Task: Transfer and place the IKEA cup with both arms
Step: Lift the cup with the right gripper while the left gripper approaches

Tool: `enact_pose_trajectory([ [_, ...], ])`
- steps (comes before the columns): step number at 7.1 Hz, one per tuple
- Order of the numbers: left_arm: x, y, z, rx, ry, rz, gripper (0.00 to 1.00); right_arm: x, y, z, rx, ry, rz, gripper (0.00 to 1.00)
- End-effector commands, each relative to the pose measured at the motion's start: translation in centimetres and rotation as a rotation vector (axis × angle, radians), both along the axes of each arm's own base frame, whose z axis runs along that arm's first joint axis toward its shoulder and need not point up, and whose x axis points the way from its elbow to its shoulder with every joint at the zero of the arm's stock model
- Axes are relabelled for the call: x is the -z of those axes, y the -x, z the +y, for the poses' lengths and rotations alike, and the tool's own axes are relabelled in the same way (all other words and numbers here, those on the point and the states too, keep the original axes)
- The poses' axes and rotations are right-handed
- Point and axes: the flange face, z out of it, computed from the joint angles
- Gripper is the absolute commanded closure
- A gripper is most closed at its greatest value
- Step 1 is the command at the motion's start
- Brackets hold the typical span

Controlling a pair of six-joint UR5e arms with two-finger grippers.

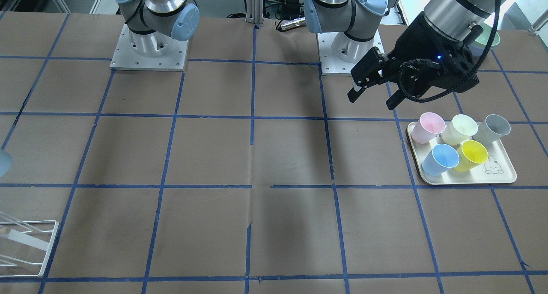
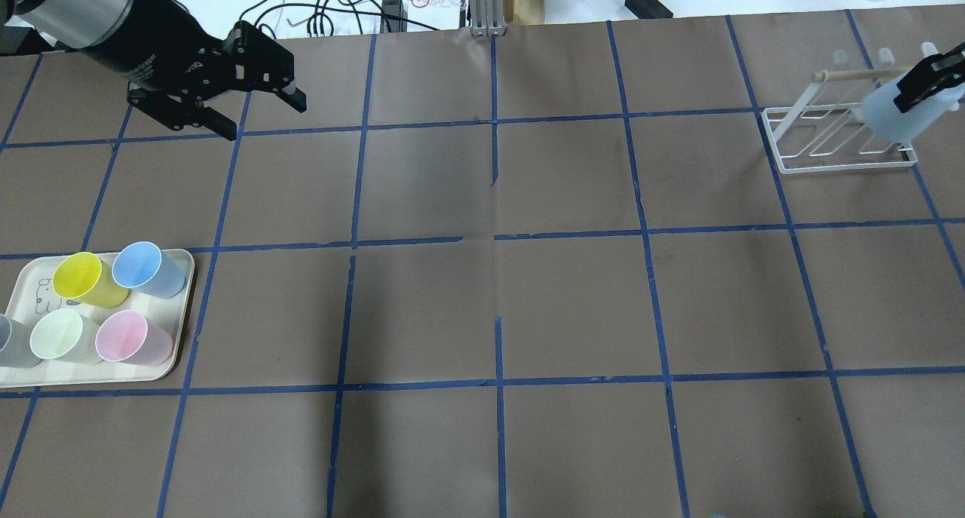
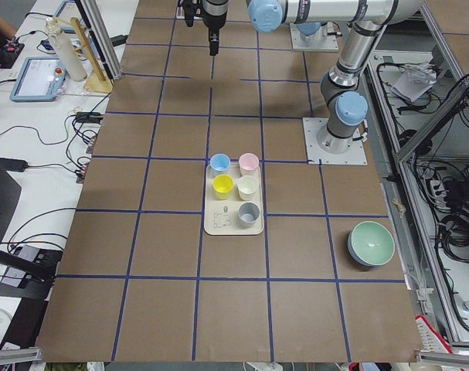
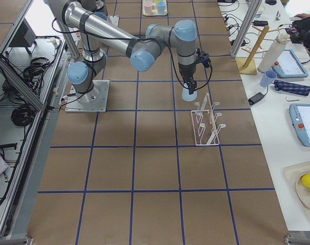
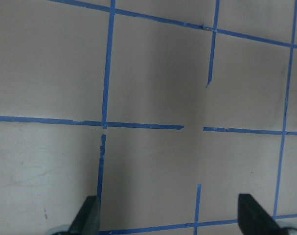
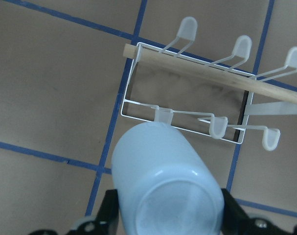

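Broadly, the table (image 2: 573, 299) splits us: my left gripper (image 2: 262, 118) hangs over its left side, jaws spread wide with nothing between them, well apart from the work. At the other end stands the white wire rack (image 6: 197, 69). My right gripper (image 2: 931, 77) is clamped on the IKEA cup (image 6: 168, 191), carried mouth-down, its long axis running straight away from my wrist. The nearest peg (image 6: 163, 115) shows just past the cup's edge, but placing it looks like the left arm's job.

Built of silver tubes (image 4: 106, 26) with light-blue joint caps (image 1: 185, 23); tipped with black end effectors (image 2: 262, 118); looped by braided black cable (image 1: 424, 99).
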Motion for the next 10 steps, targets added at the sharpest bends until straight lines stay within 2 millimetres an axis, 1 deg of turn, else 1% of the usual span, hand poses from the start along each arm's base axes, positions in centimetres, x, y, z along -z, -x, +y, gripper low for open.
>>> enact_pose_trajectory([
  [1,0.8,-0.2,-0.1,-0.010,-0.009,0.107,0.00,-2.5,-4.5,2.9,-0.030,-0.019,-0.217,0.72],
  [2,1.0,-0.1,-0.2,-0.008,0.002,0.183,0.00,-2.3,-7.1,2.8,-0.024,-0.040,-0.307,0.73],
  [3,1.4,-0.7,-0.6,-0.031,0.007,0.298,0.00,-2.2,-10.8,2.4,0.031,-0.064,-0.328,0.73],
  [4,2.6,-0.8,-0.9,-0.051,0.004,0.406,0.00,-2.3,-15.9,2.3,0.070,-0.086,-0.325,0.74],
  [5,3.2,-0.3,-1.2,-0.055,0.009,0.504,0.00,-2.3,-20.4,2.6,0.100,-0.100,-0.321,0.74],
  [6,3.2,0.2,-1.6,-0.055,0.020,0.591,0.00,-2.2,-24.3,2.9,0.102,-0.082,-0.236,0.74],
  [7,2.8,0.6,-2.0,-0.056,0.032,0.670,0.00,-2.0,-28.3,3.5,0.140,-0.096,-0.235,0.74],
  [8,2.6,0.9,-2.2,-0.057,0.040,0.733,0.00,-2.3,-31.3,4.3,0.121,-0.098,-0.272,0.74],
  [9,2.4,1.1,-2.6,-0.060,0.046,0.793,0.00,-3.0,-33.0,4.7,0.113,-0.124,-0.429,0.74],
  [10,2.1,1.5,-2.7,-0.057,0.051,0.839,0.00,-3.8,-34.3,4.9,0.154,-0.163,-0.601,0.74],
])
